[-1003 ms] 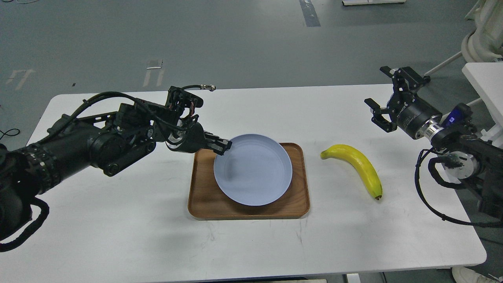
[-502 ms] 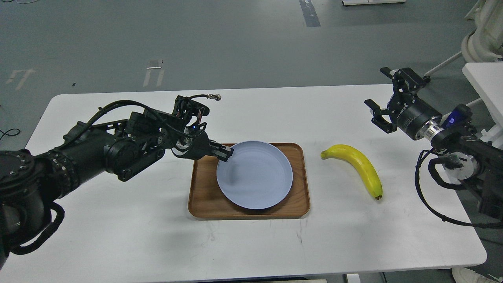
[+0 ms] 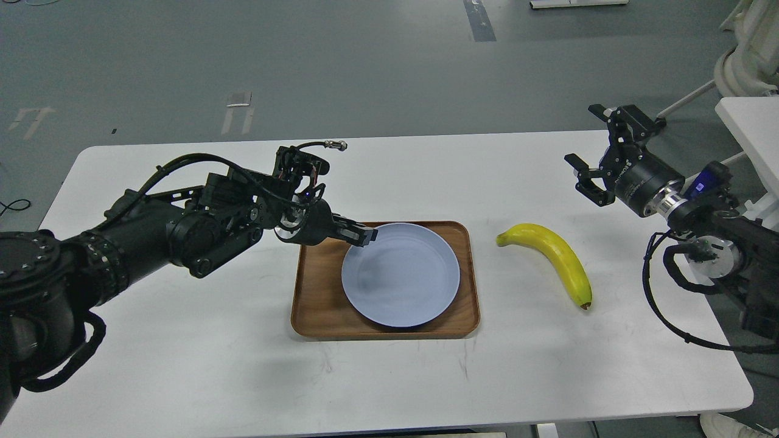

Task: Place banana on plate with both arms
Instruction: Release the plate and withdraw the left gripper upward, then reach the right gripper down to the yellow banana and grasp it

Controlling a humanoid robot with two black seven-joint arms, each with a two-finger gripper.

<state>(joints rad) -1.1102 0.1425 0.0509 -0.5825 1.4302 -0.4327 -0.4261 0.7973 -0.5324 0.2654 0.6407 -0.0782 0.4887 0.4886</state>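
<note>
The pale blue plate (image 3: 401, 275) lies on the brown wooden tray (image 3: 314, 304) in the middle of the white table. My left gripper (image 3: 364, 235) reaches in from the left and is shut on the plate's upper-left rim. The yellow banana (image 3: 555, 254) lies on the table to the right of the tray, stem end toward the tray and dark tip toward the front. My right gripper (image 3: 589, 151) is open and empty, held above the table's back right, well behind and right of the banana.
The white table (image 3: 182, 340) has bare surface in front of and left of the tray. A white stand (image 3: 751, 121) is off the right edge. Grey floor lies behind the table.
My left gripper has moved right and lowered the plate, which now sits flatter and further right on the tray. The right arm and banana have not moved.
</note>
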